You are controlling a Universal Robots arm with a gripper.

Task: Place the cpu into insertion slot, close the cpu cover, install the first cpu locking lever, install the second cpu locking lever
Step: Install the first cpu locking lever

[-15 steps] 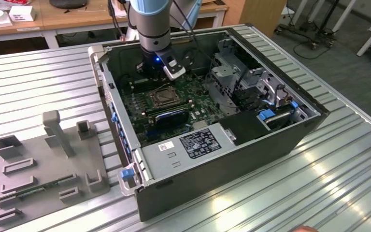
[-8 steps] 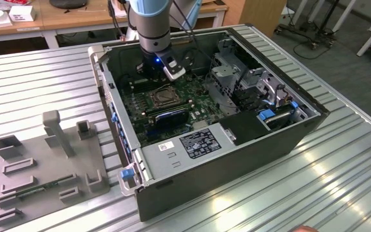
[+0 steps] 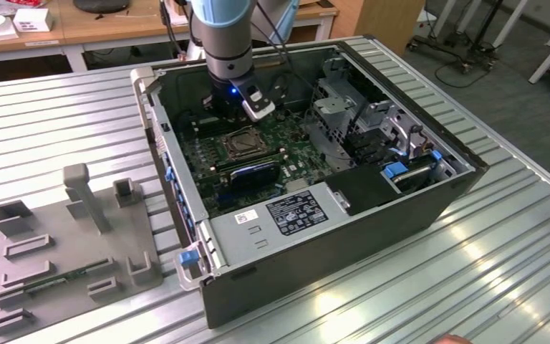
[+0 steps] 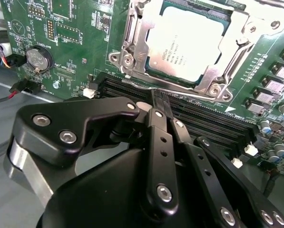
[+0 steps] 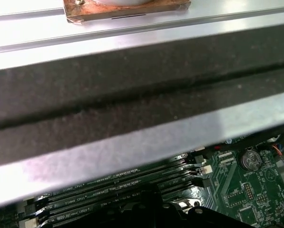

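Black linkage bars and bolted plates of the gripper (image 4: 161,107) crowd the lower half of the second wrist view, its two slim fingers (image 4: 157,102) pressed together with nothing between them, tips just above the long black memory slots (image 4: 203,118). Beyond those slots, at the upper middle of that view, the cpu (image 4: 187,40) lies flat in the insertion slot (image 4: 132,71), its pale metal face showing through the window of the cpu cover (image 4: 227,59), a thin silvery frame that seems to be folded down over it, though I cannot be sure it sits fully flush. A round coin cell (image 4: 39,58) sits on the glossy green circuit board (image 4: 75,38) at upper left.

At the middle of the exterior view, the open computer case (image 3: 351,236), dark sheet metal with blue plastic clips, lies on a ribbed metal table (image 3: 55,122) of bright parallel slats. The arm (image 3: 225,36) reaches down into it from the top centre. A grey moulded fixture tray (image 3: 65,251) with upright posts rests at lower left. Wooden desks (image 3: 94,29) stand across the top, over grey flooring at upper right.
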